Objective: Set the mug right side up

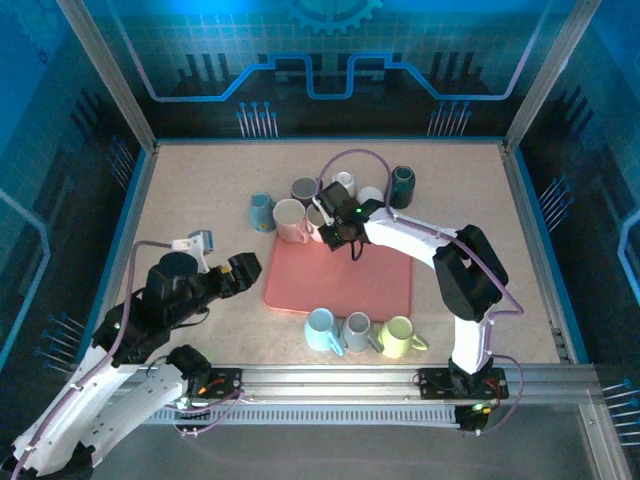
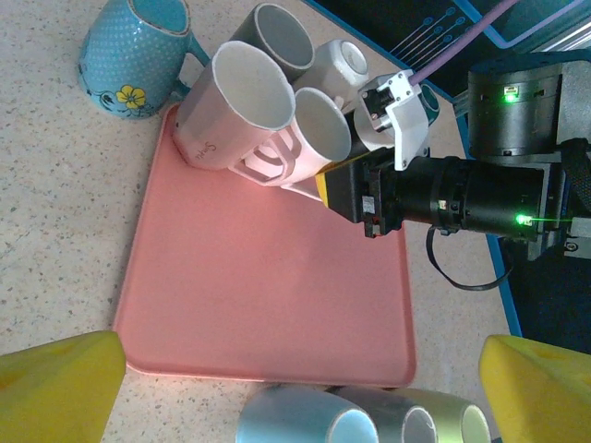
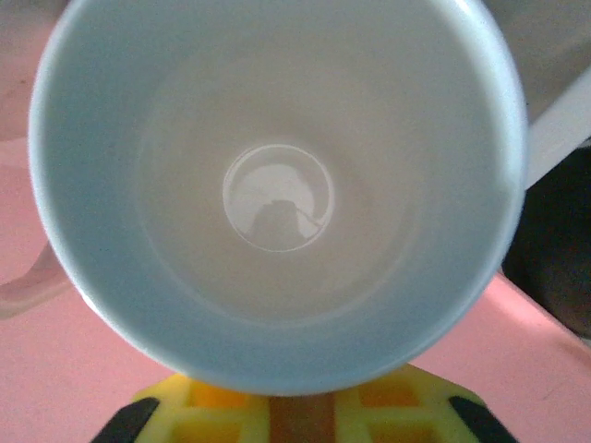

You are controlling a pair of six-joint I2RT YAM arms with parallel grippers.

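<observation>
A speckled tan table [image 1: 200, 180] is walled in by blue panels. A pink tray [image 1: 340, 285] is laid in the middle of it.

The white mug [image 2: 319, 138] is found at the far edge of the tray, just beside a pink mug [image 2: 231, 101] on its left. Its open mouth is turned toward the cameras. From the right wrist its inside [image 3: 277, 185] is looked into all the way down to the round, shiny bottom. It stands upright.

The right gripper [image 2: 334, 189] is stretched out over the far part of the tray and is set against the side of the white mug. Its yellow fingers [image 3: 222, 411] are seen drawn close together under the mug's rim. Their tips are hidden by the rim, so it cannot be told whether the mug is pinched or only touched.

The left gripper [image 1: 243, 272] is held over the table, just beside the left edge of the tray. Its fingers [image 2: 60, 378] are spread wide apart, and nothing is held between them.

Behind the pink mug a grey mug [image 2: 277, 37] and a small white cup [image 2: 337, 65] are packed close. A blue mug [image 2: 134, 55] with a yellow flower is set on the table near the tray's far left corner. A dark green mug [image 1: 402, 186] is placed farther right. Three more mugs, light blue [image 1: 322, 330], silver [image 1: 357, 330] and pale yellow [image 1: 400, 337], are lined up on the table along the tray's near edge.
</observation>
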